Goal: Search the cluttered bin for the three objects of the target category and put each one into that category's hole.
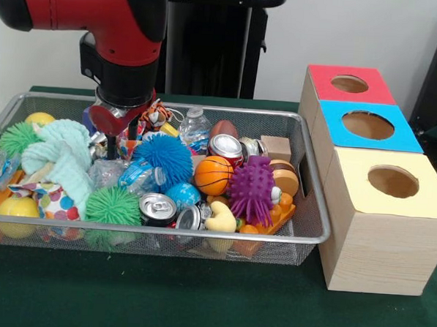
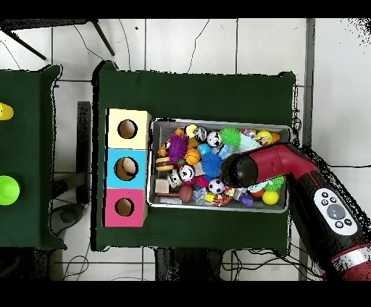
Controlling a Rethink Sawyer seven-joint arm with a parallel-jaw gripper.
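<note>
Filling the cluttered bin: spiky balls, cans, a dotted cloth.

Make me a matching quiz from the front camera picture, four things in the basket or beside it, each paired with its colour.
Things:
1. spiky ball next to the basketball
2. nearest box top
3. middle box top
4. spiky ball beside the can

Colours:
A. blue
B. green
C. purple
D. yellow

Pairs: 1-C, 2-D, 3-A, 4-B
</note>
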